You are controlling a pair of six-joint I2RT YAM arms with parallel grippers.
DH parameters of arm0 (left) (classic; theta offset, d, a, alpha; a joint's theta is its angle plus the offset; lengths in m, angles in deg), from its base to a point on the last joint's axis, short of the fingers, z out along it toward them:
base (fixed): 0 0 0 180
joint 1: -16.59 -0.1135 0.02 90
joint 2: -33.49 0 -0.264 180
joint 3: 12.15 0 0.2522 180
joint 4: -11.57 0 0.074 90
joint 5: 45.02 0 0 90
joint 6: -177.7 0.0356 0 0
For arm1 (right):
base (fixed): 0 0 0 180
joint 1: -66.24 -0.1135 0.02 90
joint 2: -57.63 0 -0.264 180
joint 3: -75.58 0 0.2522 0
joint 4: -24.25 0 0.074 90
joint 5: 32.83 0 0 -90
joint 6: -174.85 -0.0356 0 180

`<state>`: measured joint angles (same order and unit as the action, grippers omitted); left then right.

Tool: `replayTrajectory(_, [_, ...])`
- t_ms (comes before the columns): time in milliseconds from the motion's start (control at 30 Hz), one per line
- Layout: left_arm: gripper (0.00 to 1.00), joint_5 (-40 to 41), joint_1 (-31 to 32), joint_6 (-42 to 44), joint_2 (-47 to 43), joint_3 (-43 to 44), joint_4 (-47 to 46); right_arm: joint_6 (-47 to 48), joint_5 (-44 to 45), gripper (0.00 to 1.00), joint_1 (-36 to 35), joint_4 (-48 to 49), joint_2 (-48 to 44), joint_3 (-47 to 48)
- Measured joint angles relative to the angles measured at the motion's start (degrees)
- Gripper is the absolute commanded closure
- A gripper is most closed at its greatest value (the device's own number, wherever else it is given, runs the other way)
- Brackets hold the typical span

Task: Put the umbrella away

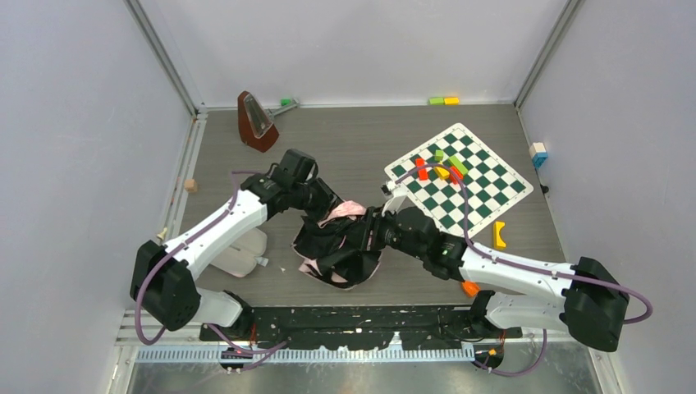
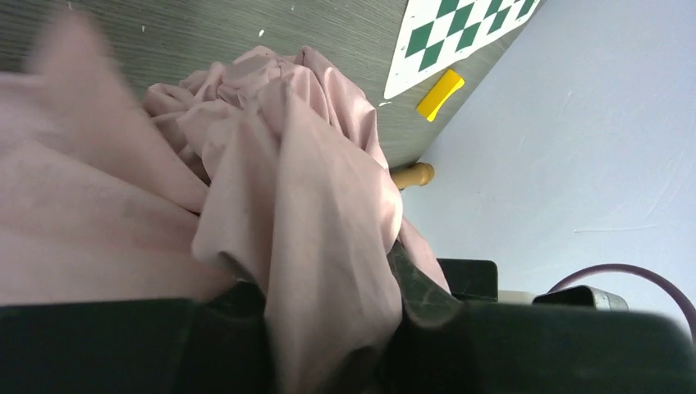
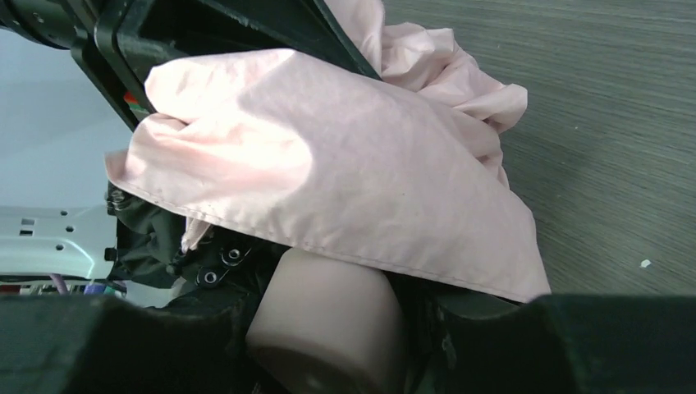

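The umbrella (image 1: 341,250) is held crumpled above the table between both arms, black fabric with pale pink folds on top. My left gripper (image 1: 327,205) is near its middle. In the left wrist view a hanging fold of pink canopy (image 2: 312,189) runs down between the jaws of the left gripper (image 2: 328,345), which is shut on it. My right gripper (image 1: 371,234) comes in from the right. In the right wrist view the round pink handle (image 3: 324,320) sits between the dark fingers of the right gripper (image 3: 328,349), which is opening, under a pink canopy flap (image 3: 328,164).
A brown metronome (image 1: 256,121) stands at the back left. A green-and-white chessboard (image 1: 460,176) with several coloured blocks lies at the right, a yellow block (image 1: 499,234) beside it. A white object (image 1: 242,250) sits under the left arm. An orange block (image 1: 469,288) is by the right arm.
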<state>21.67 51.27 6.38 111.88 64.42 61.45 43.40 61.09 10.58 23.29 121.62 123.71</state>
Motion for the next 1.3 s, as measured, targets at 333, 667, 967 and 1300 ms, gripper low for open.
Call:
replayTrajectory(333, [1.0, 1.9, 0.0, 6.0, 0.0, 1.6, 5.7, 3.0, -6.8, 0.03, 2.6, -9.5, -4.1, 3.3])
replayTrajectory(667, [1.0, 2.3, 1.1, 13.9, 6.9, 3.8, 15.2, 16.4, -5.6, 0.05, 4.8, -28.3, -7.9, 19.3])
replayTrajectory(967, [1.0, 1.1, 2.1, 13.3, 7.6, 3.1, 12.3, 18.3, -8.7, 0.05, 2.3, -32.1, 6.8, 23.6])
replayTrajectory(1300, [1.0, 0.7, 3.1, 13.8, 14.7, -1.9, 5.6, 16.2, -6.1, 0.05, -3.3, -25.7, 18.1, 17.9])
